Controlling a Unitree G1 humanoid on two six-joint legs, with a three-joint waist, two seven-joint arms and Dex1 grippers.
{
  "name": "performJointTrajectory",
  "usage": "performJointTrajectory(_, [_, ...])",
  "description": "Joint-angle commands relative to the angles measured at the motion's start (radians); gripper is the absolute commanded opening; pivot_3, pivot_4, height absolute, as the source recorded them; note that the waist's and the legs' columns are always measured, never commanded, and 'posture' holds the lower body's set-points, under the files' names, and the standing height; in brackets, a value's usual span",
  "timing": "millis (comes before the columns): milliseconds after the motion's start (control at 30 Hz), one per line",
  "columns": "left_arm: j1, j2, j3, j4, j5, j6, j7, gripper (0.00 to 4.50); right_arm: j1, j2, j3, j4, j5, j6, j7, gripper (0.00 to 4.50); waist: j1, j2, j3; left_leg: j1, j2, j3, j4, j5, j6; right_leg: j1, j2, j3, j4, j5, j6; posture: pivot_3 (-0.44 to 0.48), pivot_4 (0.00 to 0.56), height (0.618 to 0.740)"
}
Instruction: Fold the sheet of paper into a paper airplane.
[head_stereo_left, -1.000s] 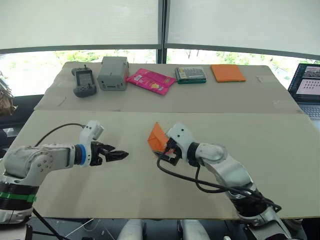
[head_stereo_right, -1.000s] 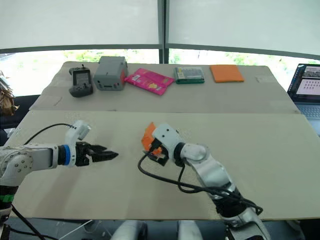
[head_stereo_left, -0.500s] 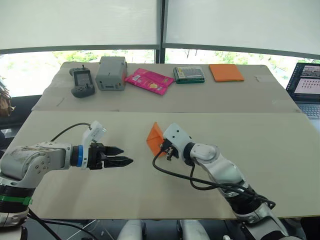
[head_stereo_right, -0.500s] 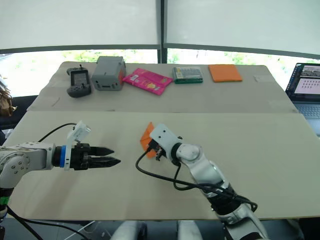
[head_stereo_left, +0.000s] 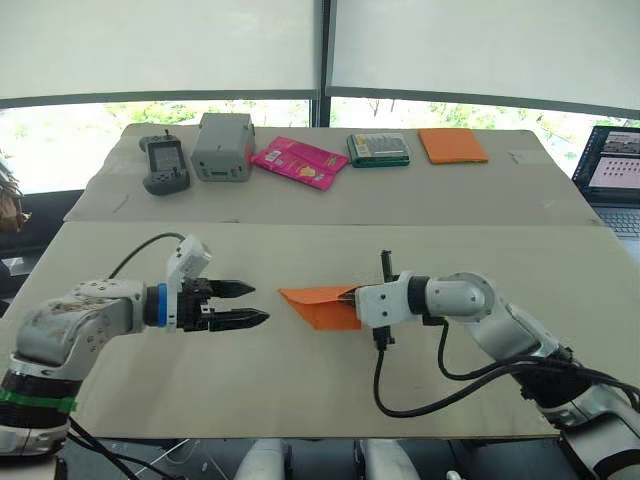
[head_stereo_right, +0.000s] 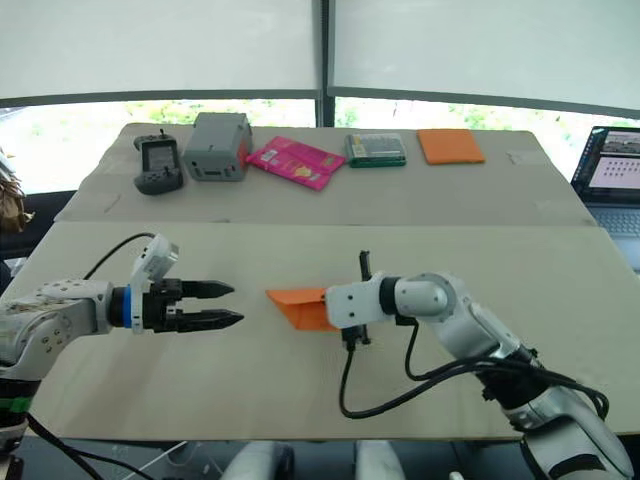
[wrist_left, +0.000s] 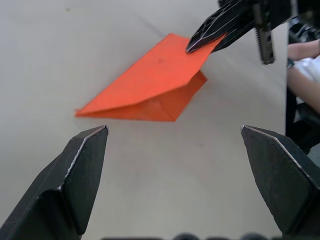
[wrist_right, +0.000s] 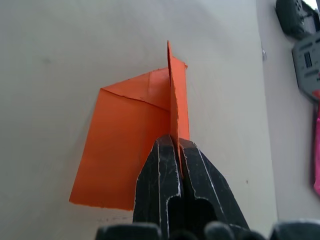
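The sheet of paper (head_stereo_left: 318, 306) is bright orange and folded into a flat wedge, its point facing my left gripper. It is at the middle of the near table, one flap raised. My right gripper (head_stereo_left: 351, 296) is shut on the edge of that raised flap (wrist_right: 172, 125), reaching in from the right. My left gripper (head_stereo_left: 258, 304) hovers open just left of the paper's tip, pointing at it with nothing between its fingers (wrist_left: 82, 165). In the left wrist view the paper (wrist_left: 150, 85) lies ahead with the right gripper's black fingertips (wrist_left: 215, 27) pinching its far corner.
On the far table stand a handheld controller (head_stereo_left: 166, 165), a grey box (head_stereo_left: 225, 147), a pink packet (head_stereo_left: 300, 162), a green-edged case (head_stereo_left: 380, 150) and a flat orange square (head_stereo_left: 453, 145). A laptop (head_stereo_left: 612, 175) sits at the far right. Cables trail from both wrists.
My right gripper has shut on the paper and turned to point left. The paper went from pointing toward the back to pointing toward the left gripper. The left gripper stayed open.
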Motion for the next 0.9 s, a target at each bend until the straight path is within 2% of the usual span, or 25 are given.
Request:
performJointTrajectory(33, [-0.100, -0.027, -0.005, 0.083, 0.069, -0.044, 0.031, 4.50, -0.058, 0.008, -0.005, 0.119, -0.028, -0.241, 0.021, 0.07, 0.001, -0.001, 0.001, 0.000, 0.000, 0.000, 0.001, 0.000, 0.000, 0.000, 0.001, 0.000, 0.000, 0.000, 0.000, 0.000, 0.150, 0.740])
performJointTrajectory(133, [-0.097, -0.053, -0.093, 0.071, 0.166, -0.186, -0.040, 4.50, -0.072, 0.019, -0.005, 0.208, -0.026, -0.359, 0.040, 0.07, 0.000, -0.001, 0.001, 0.000, 0.000, 0.000, 0.000, 0.000, 0.000, 0.001, 0.000, 0.001, 0.000, 0.000, 0.000, 0.000, 0.150, 0.740])
performJointTrajectory(400, [-0.126, -0.162, -0.160, 0.127, 0.237, -0.299, -0.105, 4.50, -0.066, 0.042, -0.026, 0.313, -0.054, -0.414, 0.049, 0.07, 0.001, -0.001, 0.001, -0.002, 0.000, 0.001, 0.001, -0.001, 0.001, -0.001, 0.000, 0.001, 0.000, 0.000, 0.000, 0.000, 0.150, 0.740])
performJointTrajectory(433, [-0.135, -0.184, -0.162, 0.140, 0.240, -0.303, -0.101, 3.95, -0.060, 0.043, -0.029, 0.311, -0.056, -0.409, 0.046, 0.00, 0.002, -0.001, 0.001, -0.001, 0.000, 0.001, 0.001, -0.001, 0.001, 0.000, 0.000, 0.001, 0.000, 0.000, 0.000, 0.000, 0.150, 0.740])
performJointTrajectory(467, [-0.141, -0.200, -0.162, 0.150, 0.243, -0.305, -0.099, 3.71, -0.056, 0.043, -0.031, 0.310, -0.058, -0.406, 0.045, 0.00, 0.002, -0.001, 0.001, -0.001, 0.000, 0.001, 0.001, -0.001, 0.001, 0.000, 0.000, 0.001, 0.000, 0.000, 0.000, 0.000, 0.150, 0.740])
performJointTrajectory(800, [-0.187, -0.283, -0.234, 0.327, 0.368, -0.438, -0.160, 0.26, -0.019, 0.038, -0.049, 0.282, -0.064, -0.397, 0.045, 0.00, 0.002, -0.001, 0.001, -0.001, 0.000, 0.001, 0.001, -0.001, 0.001, 0.000, 0.000, 0.001, 0.001, 0.000, 0.000, 0.000, 0.150, 0.740])
performJointTrajectory(833, [-0.189, -0.288, -0.240, 0.343, 0.379, -0.449, -0.167, 0.02, -0.018, 0.037, -0.049, 0.282, -0.064, -0.397, 0.046, 0.00, 0.002, -0.001, 0.001, -0.001, 0.000, 0.001, 0.001, -0.001, 0.001, 0.000, 0.000, 0.001, 0.000, 0.000, 0.000, 0.000, 0.150, 0.740])
performJointTrajectory(900, [-0.193, -0.300, -0.252, 0.371, 0.399, -0.466, -0.180, 0.02, -0.013, 0.037, -0.049, 0.276, -0.063, -0.395, 0.046, 0.00, 0.002, -0.001, 0.001, -0.001, 0.000, 0.001, 0.001, -0.001, 0.001, 0.000, 0.000, 0.001, 0.001, 0.000, 0.000, 0.000, 0.150, 0.740])
